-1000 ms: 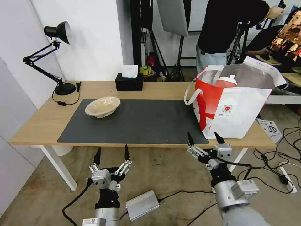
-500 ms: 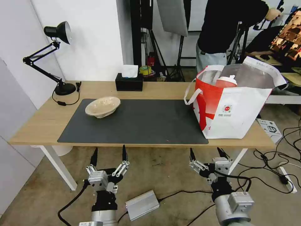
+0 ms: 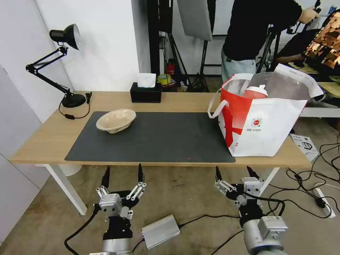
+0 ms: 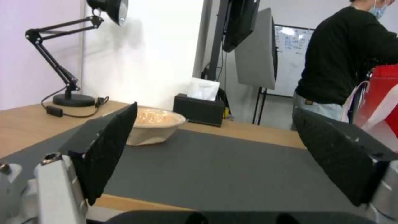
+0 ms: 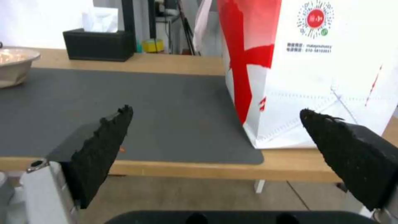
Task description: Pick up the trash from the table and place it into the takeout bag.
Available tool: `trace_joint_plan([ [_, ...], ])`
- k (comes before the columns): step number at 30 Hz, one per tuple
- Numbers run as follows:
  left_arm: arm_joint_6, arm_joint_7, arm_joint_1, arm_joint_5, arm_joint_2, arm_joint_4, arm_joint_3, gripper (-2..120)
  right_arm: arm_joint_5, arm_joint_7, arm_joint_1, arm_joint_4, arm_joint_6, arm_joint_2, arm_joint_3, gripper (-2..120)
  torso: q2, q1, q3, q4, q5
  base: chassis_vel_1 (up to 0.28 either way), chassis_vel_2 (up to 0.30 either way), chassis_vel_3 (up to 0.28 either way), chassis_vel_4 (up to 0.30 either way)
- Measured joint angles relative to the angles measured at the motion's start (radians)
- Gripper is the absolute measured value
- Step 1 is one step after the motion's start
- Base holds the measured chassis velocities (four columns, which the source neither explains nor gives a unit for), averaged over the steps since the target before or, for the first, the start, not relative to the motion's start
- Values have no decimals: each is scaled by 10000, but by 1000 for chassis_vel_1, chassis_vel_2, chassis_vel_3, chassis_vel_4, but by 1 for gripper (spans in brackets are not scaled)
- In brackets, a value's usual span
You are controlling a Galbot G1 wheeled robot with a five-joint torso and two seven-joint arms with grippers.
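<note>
Grippers hang in front of the table's near edge, above the level of the top, and both are empty. The left gripper (image 3: 123,174) points its two black fingertips upward, with the jaws spread wide; it is in front of the left half of the dark grey mat (image 3: 156,136). The right gripper (image 3: 234,173) is in front of the near right corner of the mat, also with its tips up and its jaws spread wide, and it holds nothing. Both forearms rise from the bottom of the head view.

On the table (image 3: 42,141) the beige pulp bowl (image 3: 116,120) rests on the far left part of the mat, tilted a little, well apart from both grippers. The takeout bag (image 3: 264,120) stands upright on the right end of the table, its near corner on the mat. The red drink cup (image 3: 255,92) with its white lid is inside the bag, and its top shows above the rim.

The bag has a small round red logo (image 5: 315,18) on its white face, with two lines of small print below it, too small to read. A black tissue box (image 3: 145,92) and a black desk lamp (image 3: 60,53) stand at the far side.
</note>
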Motion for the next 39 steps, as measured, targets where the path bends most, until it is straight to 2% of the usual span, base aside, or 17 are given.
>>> trace_joint_plan([
  [18,103,-15,-210,-159,6,81,-51,100,-317,-78,48,-22,22,40,-22,100,-1,0,-1,0,0,0,0,0,0],
  [25,297,-11,-435,-315,18,-185,-403,100,-310,-81,45,-16,17,37,-25,100,-1,0,-1,-1,-1,0,0,0,0],
  [30,1024,-247,-780,-1548,262,-618,-948,100,-308,-82,44,-12,14,36,-26,100,0,0,-1,1,-2,0,0,0,0],
  [32,1725,-541,-1180,-2954,793,-870,-1395,100,-306,-82,44,-11,13,35,-26,100,0,0,0,0,-2,0,0,0,0],
  [33,1725,-541,-1180,-2954,793,-870,-1395,100,-306,-82,44,-11,13,35,-26,100,0,0,0,0,-2,0,0,0,0],
  [34,2024,-761,-1386,-3888,1213,-972,-1685,100,-305,-82,44,-10,13,35,-26,100,0,0,0,0,-3,0,0,0,0],
  [35,2116,-874,-1467,-4270,1391,-1008,-1802,100,-303,-82,44,-9,13,35,-27,100,0,0,0,-1,-2,0,0,0,0],
  [37,2184,-959,-1538,-4592,1553,-1039,-1904,100,-302,-82,43,-10,12,34,-26,100,0,0,0,0,-3,0,0,0,0],
  [39,2449,-1294,-1862,-5880,2170,-1171,-2306,100,-300,-83,44,-8,13,35,-26,100,0,0,0,1,-3,0,0,0,0],
])
